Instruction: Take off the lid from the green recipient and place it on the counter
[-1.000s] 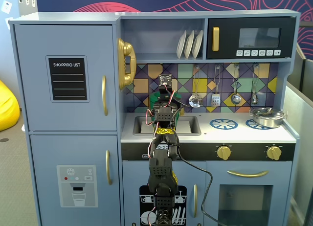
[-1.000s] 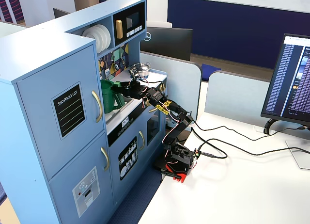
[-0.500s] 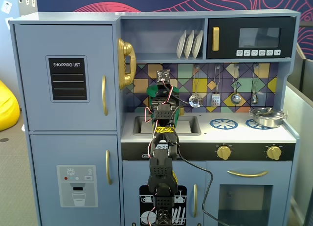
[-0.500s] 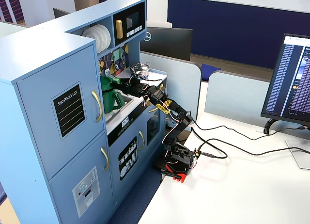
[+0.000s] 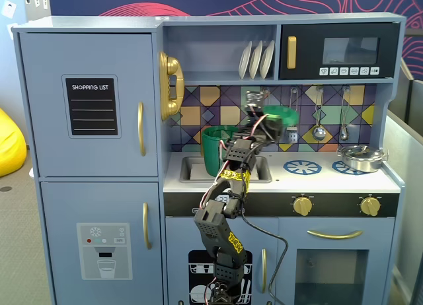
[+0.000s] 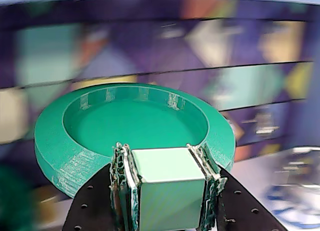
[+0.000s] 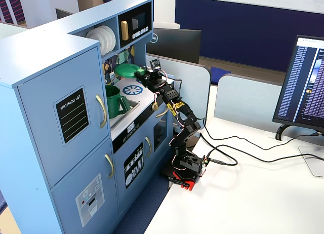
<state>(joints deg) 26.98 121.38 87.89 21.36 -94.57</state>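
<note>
My gripper (image 6: 165, 155) is shut on the light-green knob (image 6: 167, 183) of the dark-green lid (image 6: 135, 126). In a fixed view the gripper (image 5: 266, 120) holds the lid (image 5: 281, 113) roughly level in the air, to the right of and above the green pot (image 5: 215, 150). The pot stands open at the sink (image 5: 192, 170) of the white counter (image 5: 317, 180). In another fixed view the lid (image 7: 126, 69) hangs above the counter (image 7: 147, 94), beyond the pot (image 7: 114, 101), with the gripper (image 7: 139, 72) beside it.
A small silver pan (image 5: 362, 158) sits on the counter's right burner. A blue burner ring (image 5: 302, 166) lies below and right of the lid. Ladles hang on the tiled back wall (image 5: 319, 130). The shelf with plates (image 5: 256, 59) is above.
</note>
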